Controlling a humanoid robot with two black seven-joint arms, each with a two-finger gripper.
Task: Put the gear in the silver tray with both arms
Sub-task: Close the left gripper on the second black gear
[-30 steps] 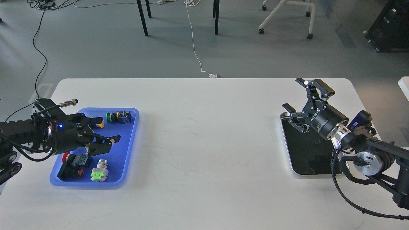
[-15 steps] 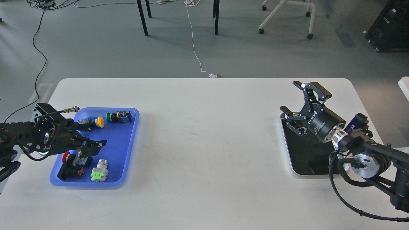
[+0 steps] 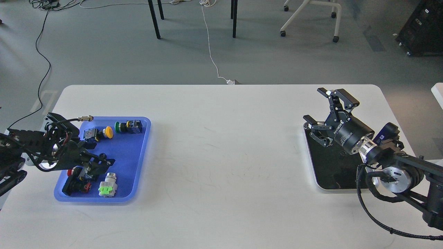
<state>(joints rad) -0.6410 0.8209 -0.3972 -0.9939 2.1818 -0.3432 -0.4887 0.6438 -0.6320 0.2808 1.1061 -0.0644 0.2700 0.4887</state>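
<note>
The silver tray lies at the table's right, its dark bottom empty. My right gripper is open and empty, hovering over the tray's far left corner. The gear lies in a blue plastic tray at the left: a yellow button, a green button with a dark block, a red and black switch and a silver part with a green face. My left gripper is low over the blue tray's left side, just above the red and black switch. It looks open and holds nothing.
The white table spans the view. Loose black cables hang by both arms. Chair and table legs stand on the floor beyond the far edge, with a white cord running up to the table.
My left gripper has drawn back to the left and tilted down toward the red and black switch. My right gripper shifted slightly down and left, then held still.
</note>
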